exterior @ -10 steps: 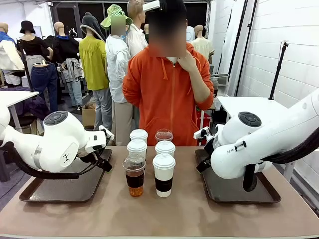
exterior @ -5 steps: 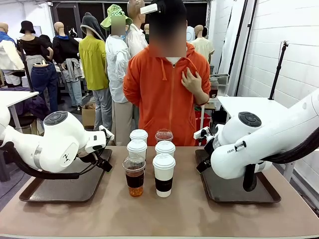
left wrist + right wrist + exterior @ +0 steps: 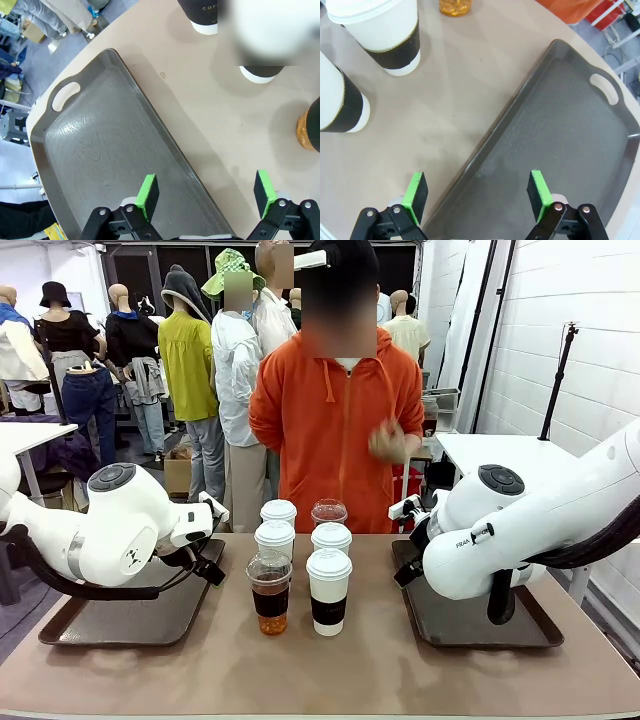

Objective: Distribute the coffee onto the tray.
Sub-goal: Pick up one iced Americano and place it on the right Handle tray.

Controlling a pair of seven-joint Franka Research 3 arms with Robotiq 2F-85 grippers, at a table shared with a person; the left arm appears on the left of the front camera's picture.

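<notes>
Four white paper cups (image 3: 329,592) and two clear plastic cups (image 3: 270,595) stand on the desk (image 3: 320,670) between two dark grey trays (image 3: 120,620). The left jaws and right jaws are spread wide apart, holding nothing.

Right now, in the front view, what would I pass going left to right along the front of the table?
left tray → clear cup with brown drink → white cup with black sleeve → right tray
</notes>
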